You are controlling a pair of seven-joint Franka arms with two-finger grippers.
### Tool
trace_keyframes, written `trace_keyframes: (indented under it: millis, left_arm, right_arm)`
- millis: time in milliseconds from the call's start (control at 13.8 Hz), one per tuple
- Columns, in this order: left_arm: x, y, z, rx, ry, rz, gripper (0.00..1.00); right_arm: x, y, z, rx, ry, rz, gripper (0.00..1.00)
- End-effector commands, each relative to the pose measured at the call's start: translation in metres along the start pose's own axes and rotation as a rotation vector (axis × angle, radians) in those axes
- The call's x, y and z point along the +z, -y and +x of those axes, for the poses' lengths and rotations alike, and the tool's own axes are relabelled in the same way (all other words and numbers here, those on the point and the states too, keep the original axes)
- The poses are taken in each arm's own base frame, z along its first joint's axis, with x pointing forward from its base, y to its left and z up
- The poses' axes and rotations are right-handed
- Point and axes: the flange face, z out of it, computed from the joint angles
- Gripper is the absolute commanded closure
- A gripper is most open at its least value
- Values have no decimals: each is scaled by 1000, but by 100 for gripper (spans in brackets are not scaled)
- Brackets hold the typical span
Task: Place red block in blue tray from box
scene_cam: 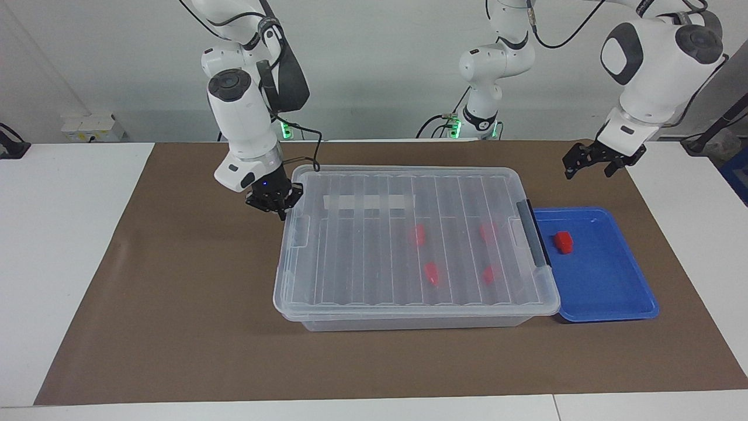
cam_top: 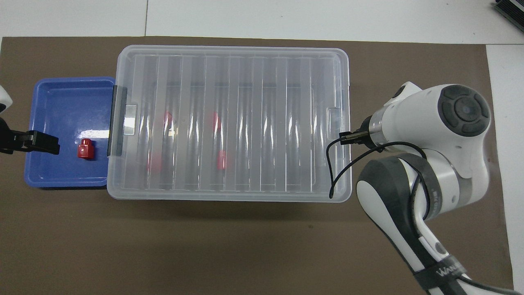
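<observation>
On the blue tray: red block lies free.
Left pincer: wide open, empty, high over the tabletop.
Right pincer: shut at the box lid's end, seemingly touching.
Risk: pressing on could shunt box against tray.

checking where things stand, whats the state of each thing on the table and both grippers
box: lid on, four red pieces inside
red block: lying loose in the blue tray
blue tray: beside the box, holds one block
left gripper: open, empty, raised
right gripper: shut, at the box's end
</observation>
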Motion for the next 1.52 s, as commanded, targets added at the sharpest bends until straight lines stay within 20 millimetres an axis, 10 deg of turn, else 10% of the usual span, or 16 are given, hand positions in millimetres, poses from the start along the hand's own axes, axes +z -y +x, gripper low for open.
trace_keyframes:
  millis: [0,218,580,653,798,870,1451]
  left_arm:
    - [4,-10,0,18,4,-17,0]
    - [-4,-60,6,97,-42,-11,0]
    - [-8,-59,10,94,-84,-10,0]
    - [-8,-59,10,94,-85,-10,0]
    - [-8,-56,10,89,-84,-10,0]
    - [-9,-54,10,85,-85,-10,0]
    - [-17,-50,14,-2,-106,-15,0]
  right_arm:
    - [-18,-17,-2,48,-30,16,100]
    - [-29,-46,-4,104,-38,9,100]
    - [-44,-114,-16,191,-4,-64,87]
    - [-50,-130,-20,210,4,-89,76]
    - [-67,-148,-24,249,0,-92,8]
    - [-79,-151,-24,267,18,-90,3]
    - [-184,-139,-5,312,67,-91,0]
